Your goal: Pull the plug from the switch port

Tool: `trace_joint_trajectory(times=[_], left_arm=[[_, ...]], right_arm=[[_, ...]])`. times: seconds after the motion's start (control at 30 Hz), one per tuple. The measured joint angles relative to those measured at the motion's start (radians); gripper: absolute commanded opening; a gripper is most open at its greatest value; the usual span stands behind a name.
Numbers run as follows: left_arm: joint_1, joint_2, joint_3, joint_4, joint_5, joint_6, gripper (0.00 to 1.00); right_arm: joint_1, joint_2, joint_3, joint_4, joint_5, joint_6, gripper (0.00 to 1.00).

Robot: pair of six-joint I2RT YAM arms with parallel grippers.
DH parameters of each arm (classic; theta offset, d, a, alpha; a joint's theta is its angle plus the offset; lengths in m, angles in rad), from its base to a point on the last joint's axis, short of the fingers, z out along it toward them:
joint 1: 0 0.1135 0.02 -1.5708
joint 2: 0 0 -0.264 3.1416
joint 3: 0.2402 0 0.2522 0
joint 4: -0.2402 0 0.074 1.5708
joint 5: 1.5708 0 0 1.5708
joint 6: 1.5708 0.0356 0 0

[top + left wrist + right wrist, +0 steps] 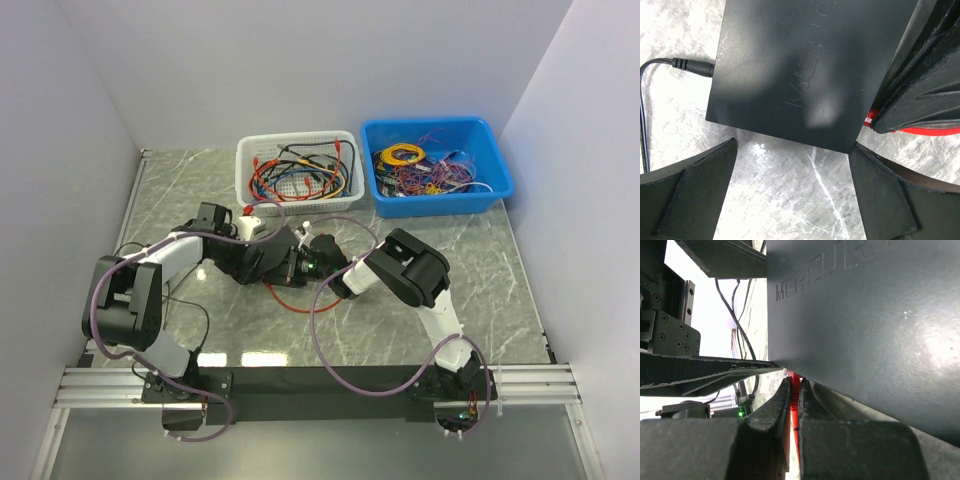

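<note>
- The switch [790, 75] lies flat on the marble table [790, 200]. It is a thin, stiff, matte-black box, and I judge it light enough to slide or tip if the plug is pulled with nothing bracing it.
- My left gripper [792, 150] has its fingers spread wide. They sit just off the switch's near edge, one toward each corner, and I cannot tell whether either pad touches it.
- My right gripper [794, 382] is pressed nearly together at the switch's port edge, with red showing in the slit. I take that to be the plug [869, 120], pinched.
- The plug looks small and hard, with a latch that is likely fragile, so it should be held on the body and drawn straight out from the switch. Its red cable [290, 302] is limp and makes a poor handle.
- A black power lead [690, 66] enters the switch's opposite side and may tug back.
- The tabletop looks smooth and glossy, so it offers the switch little grip.
- Beyond the switch stand a white basket [295, 170], close to it, and a blue bin [435, 165], well apart from it. Bare table lies on the plug side of the switch.
</note>
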Motion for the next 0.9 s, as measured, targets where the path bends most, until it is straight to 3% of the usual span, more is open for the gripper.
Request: trace_joint_trajectory(times=[0.3, 0.57, 0.9], left_arm=[[-0.004, 0.015, 0.023, -0.023, -0.006, -0.004, 0.99], [-0.011, 0.025, 0.035, -0.028, -0.014, -0.037, 0.99], [-0.021, -0.011, 0.006, -0.031, 0.05, 0.009, 0.99]], right_arm=[[-0.001, -0.001, -0.001, -0.006, -0.005, -0.008, 0.0], [-0.005, -0.044, 0.018, -0.135, -0.014, -0.149, 0.0], [-0.015, -0.046, 0.018, -0.151, -0.07, -0.166, 0.0]])
